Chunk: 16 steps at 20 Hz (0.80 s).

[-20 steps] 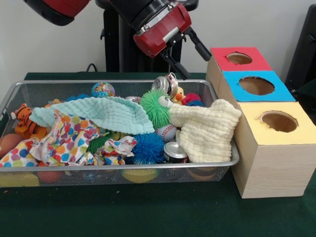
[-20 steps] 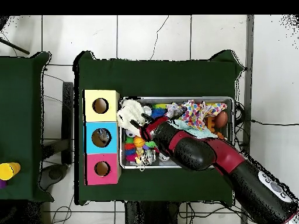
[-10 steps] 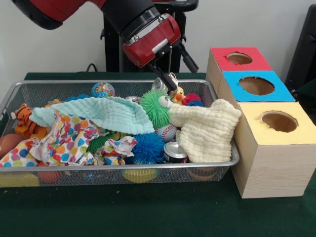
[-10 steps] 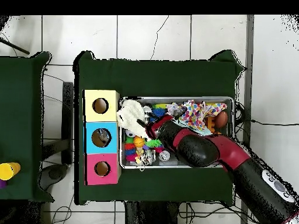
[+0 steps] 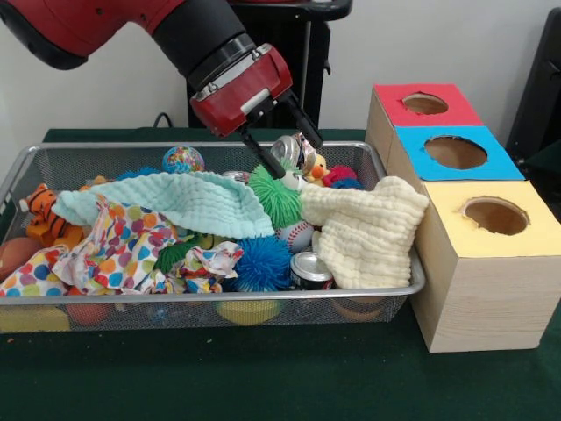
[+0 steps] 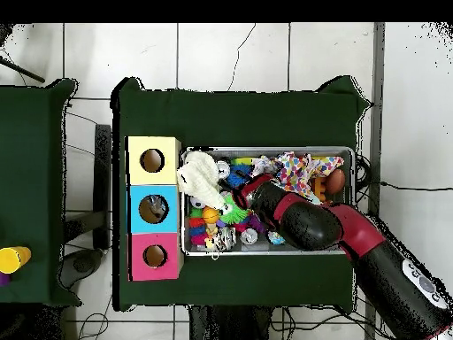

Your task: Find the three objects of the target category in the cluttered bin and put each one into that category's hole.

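My gripper [image 5: 296, 160] hangs open over the back middle of the wire bin [image 5: 219, 298]. Its black fingers [image 5: 263, 158] are spread just above a green fuzzy toy [image 5: 273, 197]. A crumpled silver can [image 5: 289, 149] shows between them in the front view; whether they touch it I cannot tell. A second can [image 5: 309, 268] stands at the bin's front beside a blue spiky ball [image 5: 263, 263] and a baseball [image 5: 296, 235]. In the overhead view the gripper [image 6: 234, 200] sits near the green toy [image 6: 234, 213], with the arm covering the bin's middle.
Mint cloth [image 5: 175, 200], polka-dot cloth [image 5: 123, 246] and cream cloth [image 5: 364, 230] cover much of the bin. A tiger toy [image 5: 39, 215] lies at the left, a globe ball [image 5: 182, 160] at the back. Red [image 5: 425, 103], blue [image 5: 456, 152] and yellow [image 5: 495, 215] holed boxes stand right.
The arm has swung left and down in the front view, bringing the open gripper from above the bin's back right to just over the green toy and the can.
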Tool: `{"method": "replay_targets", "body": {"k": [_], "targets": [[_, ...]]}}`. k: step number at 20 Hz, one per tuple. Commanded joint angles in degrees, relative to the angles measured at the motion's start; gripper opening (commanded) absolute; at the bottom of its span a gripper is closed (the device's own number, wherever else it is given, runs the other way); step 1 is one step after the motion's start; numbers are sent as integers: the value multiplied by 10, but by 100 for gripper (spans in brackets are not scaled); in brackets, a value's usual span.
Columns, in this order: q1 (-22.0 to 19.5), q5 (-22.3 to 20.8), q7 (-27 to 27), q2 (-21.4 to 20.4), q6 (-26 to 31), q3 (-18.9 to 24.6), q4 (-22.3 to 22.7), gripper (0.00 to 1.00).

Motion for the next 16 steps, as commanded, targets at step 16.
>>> {"method": "replay_targets", "body": {"k": [16], "targets": [[-10,-122,-238,137,128,-51,-183,100]]}}
